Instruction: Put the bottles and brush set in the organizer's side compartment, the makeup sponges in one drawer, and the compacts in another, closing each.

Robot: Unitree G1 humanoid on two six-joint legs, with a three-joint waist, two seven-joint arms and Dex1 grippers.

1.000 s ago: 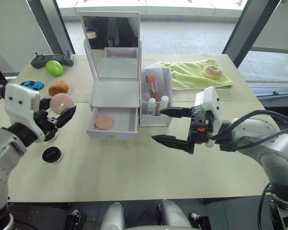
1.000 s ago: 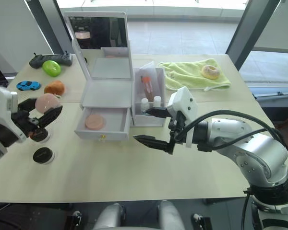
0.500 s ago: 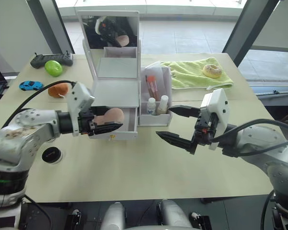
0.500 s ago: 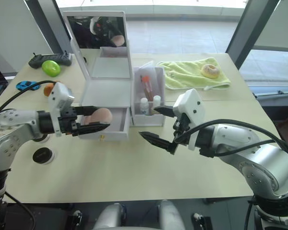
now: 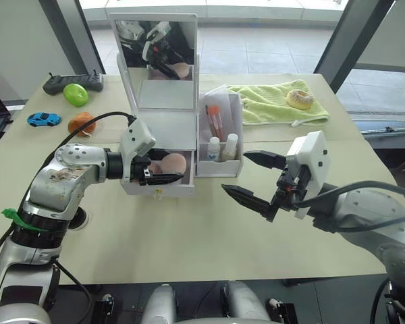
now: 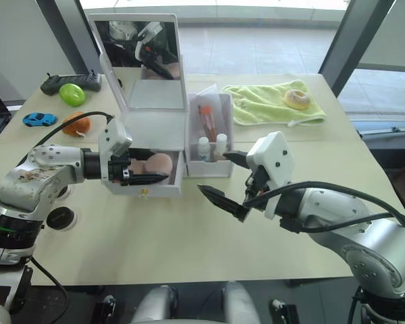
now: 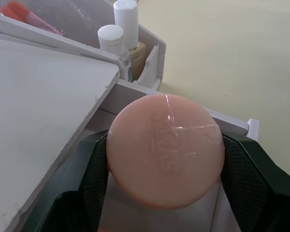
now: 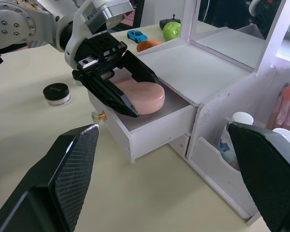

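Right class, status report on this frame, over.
Left end effector shut on pink sponge over open drawer. Right end effector open, empty. Nothing in the way.

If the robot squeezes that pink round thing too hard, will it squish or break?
Probably squish. The pink makeup sponge is soft, though its flat, glossy face keeps a clean round edge between the left gripper fingers. That shiny rim might slip a little. Its flat disc shape should lie still in the open drawer rather than roll.

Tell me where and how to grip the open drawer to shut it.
Don't pinch: push the drawer on its flat front panel beside the small gold knob, coming from the table side. The left gripper, holding a pink makeup sponge, must clear first.
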